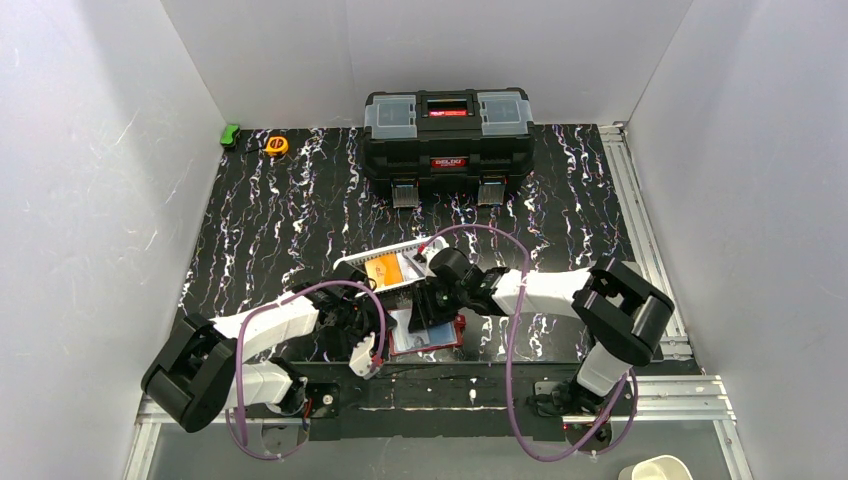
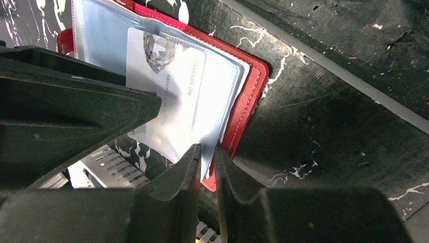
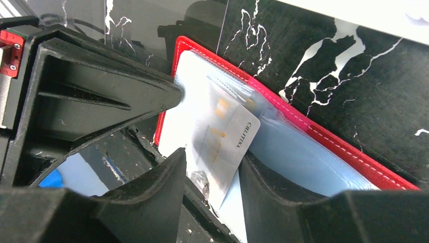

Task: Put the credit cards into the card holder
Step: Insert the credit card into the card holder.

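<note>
A black, white-veined table [image 1: 280, 220] is seen from above. A black toolbox [image 1: 447, 135] sits at the far centre. A yellow tape measure [image 1: 276, 145] and a small green object [image 1: 230, 135] lie at the far left.

At the middle of the table is a white basket [image 1: 395, 247] with an orange card [image 1: 383, 268] in it. Just near of the basket, close to the table's near edge, the red holder [image 1: 458, 330] lies open and flat, its clear sleeves facing up. Both arms reach in to it, one from each side.

The left claw [image 2: 206, 152] is clenched. Its two fingertips are almost together, pinching the edge of a clear sleeve [image 2: 222, 86] of the holder.

The right claw [image 3: 212, 162] is released. Its fingers stand apart over the open holder, on either side of a pale grey card [image 3: 227, 136]. The far part of this card is tucked into a sleeve and looks hazy under the plastic. Its near corner sticks out toward the claw. Whether the fingers touch the card cannot be told.
</note>
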`<state>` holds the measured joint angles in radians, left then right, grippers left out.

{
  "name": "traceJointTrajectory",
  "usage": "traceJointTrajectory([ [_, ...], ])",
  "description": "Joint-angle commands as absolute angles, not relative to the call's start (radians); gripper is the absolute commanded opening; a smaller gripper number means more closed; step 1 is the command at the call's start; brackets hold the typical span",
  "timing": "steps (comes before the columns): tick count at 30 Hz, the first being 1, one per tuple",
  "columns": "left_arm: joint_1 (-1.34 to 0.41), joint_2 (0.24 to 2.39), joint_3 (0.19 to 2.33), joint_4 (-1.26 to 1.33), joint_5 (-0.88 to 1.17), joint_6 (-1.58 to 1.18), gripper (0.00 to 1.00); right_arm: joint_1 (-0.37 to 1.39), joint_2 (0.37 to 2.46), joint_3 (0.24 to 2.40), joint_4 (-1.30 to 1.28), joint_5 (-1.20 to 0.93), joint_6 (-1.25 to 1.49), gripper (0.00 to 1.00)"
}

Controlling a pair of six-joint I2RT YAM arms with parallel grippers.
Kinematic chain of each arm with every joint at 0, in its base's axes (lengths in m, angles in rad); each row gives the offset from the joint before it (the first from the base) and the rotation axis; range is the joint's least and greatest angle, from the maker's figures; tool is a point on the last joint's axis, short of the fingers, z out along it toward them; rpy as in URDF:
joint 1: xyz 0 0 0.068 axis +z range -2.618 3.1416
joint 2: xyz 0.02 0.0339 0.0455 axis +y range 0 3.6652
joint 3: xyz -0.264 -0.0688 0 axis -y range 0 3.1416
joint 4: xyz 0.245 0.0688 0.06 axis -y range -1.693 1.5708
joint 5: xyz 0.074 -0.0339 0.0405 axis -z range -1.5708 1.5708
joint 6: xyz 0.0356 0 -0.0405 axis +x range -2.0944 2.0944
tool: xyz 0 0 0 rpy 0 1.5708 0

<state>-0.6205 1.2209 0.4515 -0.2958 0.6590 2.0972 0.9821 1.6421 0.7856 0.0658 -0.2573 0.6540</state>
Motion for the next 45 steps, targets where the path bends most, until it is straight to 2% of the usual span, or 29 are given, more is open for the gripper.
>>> traceJointTrajectory([
  [1, -0.641, 1.215, 0.422, -0.362, 0.709, 2.200, 0.15, 1.023, 1.649, 0.815, -0.127, -0.113, 0.574, 0.51],
  [5, -0.641, 1.202, 0.428, -0.353, 0.709, 2.141, 0.14, 1.067, 1.655, 0.858, -0.166, -0.072, 0.550, 0.51],
  [13, -0.641, 1.163, 0.391, -0.273, 0.690, 2.008, 0.09, 1.102, 1.684, 0.902, -0.127, -0.130, 0.524, 0.51],
  [20, -0.641, 1.149, 0.371, -0.241, 0.685, 1.967, 0.06, 1.117, 1.715, 0.976, -0.244, -0.111, 0.487, 0.53],
  [26, -0.641, 1.124, 0.350, -0.226, 0.660, 1.938, 0.04, 1.117, 1.610, 0.937, -0.328, -0.039, 0.487, 0.58],
  [34, -0.641, 1.103, 0.334, -0.218, 0.650, 1.933, 0.03, 1.117, 1.593, 0.927, -0.328, -0.080, 0.497, 0.66],
  [45, -0.640, 1.100, 0.322, -0.197, 0.672, 1.944, 0.03, 1.117, 1.600, 0.909, -0.170, -0.262, 0.446, 0.60],
])
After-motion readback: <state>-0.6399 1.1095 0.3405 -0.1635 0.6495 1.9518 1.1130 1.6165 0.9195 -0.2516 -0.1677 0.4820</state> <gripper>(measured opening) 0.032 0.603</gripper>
